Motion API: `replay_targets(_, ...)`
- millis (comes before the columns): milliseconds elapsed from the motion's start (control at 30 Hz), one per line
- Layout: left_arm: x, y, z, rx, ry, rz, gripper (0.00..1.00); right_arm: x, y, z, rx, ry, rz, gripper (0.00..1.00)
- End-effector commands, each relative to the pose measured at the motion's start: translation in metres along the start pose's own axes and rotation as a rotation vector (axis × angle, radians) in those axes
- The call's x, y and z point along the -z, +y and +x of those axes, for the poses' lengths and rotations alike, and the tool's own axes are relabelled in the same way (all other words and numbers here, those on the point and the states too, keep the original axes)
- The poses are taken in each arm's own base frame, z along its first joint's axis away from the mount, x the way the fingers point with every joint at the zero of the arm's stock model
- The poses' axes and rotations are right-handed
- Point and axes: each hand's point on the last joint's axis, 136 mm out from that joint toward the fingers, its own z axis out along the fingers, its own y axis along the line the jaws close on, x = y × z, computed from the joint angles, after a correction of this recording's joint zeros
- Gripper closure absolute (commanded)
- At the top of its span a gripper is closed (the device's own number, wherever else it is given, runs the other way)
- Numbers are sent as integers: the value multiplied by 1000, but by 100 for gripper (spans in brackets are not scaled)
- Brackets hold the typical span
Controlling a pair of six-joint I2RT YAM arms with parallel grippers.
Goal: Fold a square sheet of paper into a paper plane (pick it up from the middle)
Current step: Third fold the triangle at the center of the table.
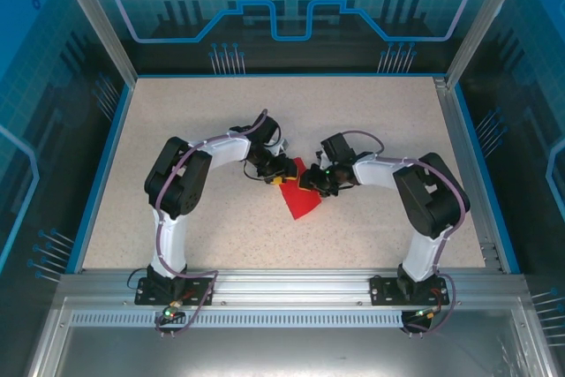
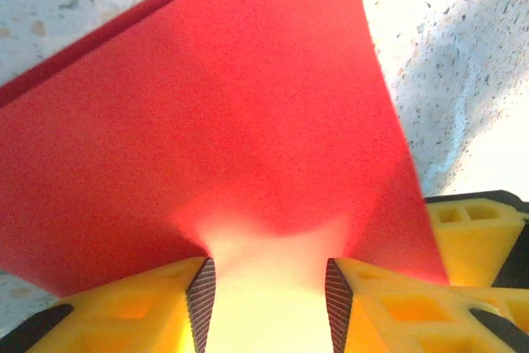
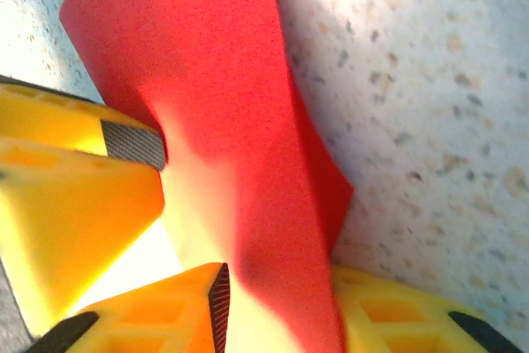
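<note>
The thin red paper sheet (image 1: 300, 200) lies in the middle of the speckled bench (image 1: 221, 227), already folded to a layered wedge but, I judge, not yet a narrow plane, with the left claw (image 2: 269, 287) half open at its edge and the right claw (image 3: 277, 295) astride it, grip unclear

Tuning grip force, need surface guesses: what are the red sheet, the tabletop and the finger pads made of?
Red sheet: thin matte paper, likely; it curves and holds a crease. Tabletop: speckled beige, looks like laminate or stone-effect; can't tell which. Finger pads: dark, fine cross-hatched texture, probably rubber, on yellow plastic-looking fingers.
</note>
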Motion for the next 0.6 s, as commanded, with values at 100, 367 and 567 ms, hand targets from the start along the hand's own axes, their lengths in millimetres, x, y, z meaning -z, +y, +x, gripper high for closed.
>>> replay_targets(100, 25, -19, -9, 17, -50, 37, 53, 9, 0, 5, -26, -14, -26, 70)
replay_targets(367, 42, -27, 0, 54, -87, 66, 53, 0, 0, 13, -125, -40, -25, 81)
replay_targets(567, 45, -21, 8, 128, -113, 68, 54, 0, 3, 15, -221, -95, 4, 83)
